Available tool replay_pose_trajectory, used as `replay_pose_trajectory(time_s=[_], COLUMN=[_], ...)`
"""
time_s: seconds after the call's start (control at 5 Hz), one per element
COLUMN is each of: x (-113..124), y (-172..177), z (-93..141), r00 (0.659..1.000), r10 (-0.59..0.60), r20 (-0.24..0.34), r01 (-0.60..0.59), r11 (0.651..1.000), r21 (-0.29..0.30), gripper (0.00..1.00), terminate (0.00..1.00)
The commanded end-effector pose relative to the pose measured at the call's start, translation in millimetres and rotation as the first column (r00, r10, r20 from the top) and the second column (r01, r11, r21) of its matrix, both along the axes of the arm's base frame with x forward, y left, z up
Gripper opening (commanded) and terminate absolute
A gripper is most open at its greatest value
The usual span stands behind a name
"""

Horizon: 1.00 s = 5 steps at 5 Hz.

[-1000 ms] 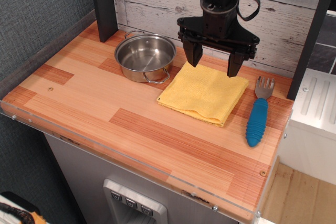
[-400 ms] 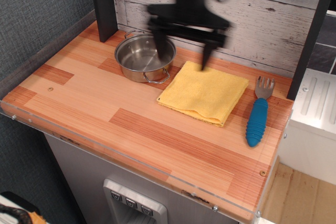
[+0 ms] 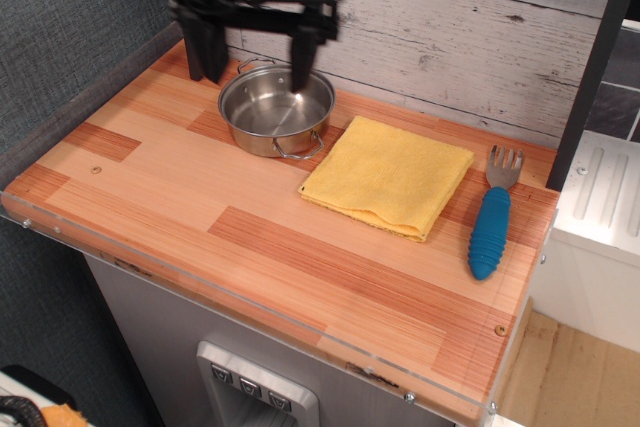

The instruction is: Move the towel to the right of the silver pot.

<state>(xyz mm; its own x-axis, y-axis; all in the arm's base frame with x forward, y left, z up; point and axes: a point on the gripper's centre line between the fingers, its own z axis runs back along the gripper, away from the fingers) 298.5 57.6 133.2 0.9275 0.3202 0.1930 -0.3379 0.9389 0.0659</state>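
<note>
The yellow towel point(image 3: 390, 177) lies flat on the wooden tabletop, just right of the silver pot point(image 3: 276, 109), its left corner close to the pot's near loop handle. The pot stands upright and empty at the back left. My black gripper point(image 3: 254, 72) hangs above the back left of the table, over the pot's far left rim. Its two fingers point(image 3: 303, 65) are spread wide apart with nothing between them. It is blurred.
A fork with a blue handle point(image 3: 492, 227) lies right of the towel near the table's right edge. A dark post point(image 3: 200, 42) stands behind the pot at the back left. A grey plank wall point(image 3: 450, 37) runs behind the table.
My gripper has swept left, from above the towel's back edge, across the pot, to above the pot's far left side. Towel, pot and fork have not moved.
</note>
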Motion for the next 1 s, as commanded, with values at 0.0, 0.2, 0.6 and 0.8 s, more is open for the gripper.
replay_pose_trajectory(time_s=[0.0, 0.2, 0.6, 0.8], x=[15.8, 24.3, 34.4, 34.4], y=[38.3, 53.5, 61.4, 61.4], z=[3.4, -0.4, -7.7, -7.7], r00=[0.998, 0.998, 1.0, 1.0], r10=[0.057, 0.055, 0.002, 0.002], r20=[-0.004, -0.014, 0.013, 0.013], r01=[-0.057, -0.054, -0.004, -0.004], r11=[0.998, 0.996, 0.996, 0.996], r21=[0.039, 0.064, 0.087, 0.087], gripper=[1.0, 1.0, 1.0, 1.0], terminate=[0.0, 0.0, 0.0, 1.0])
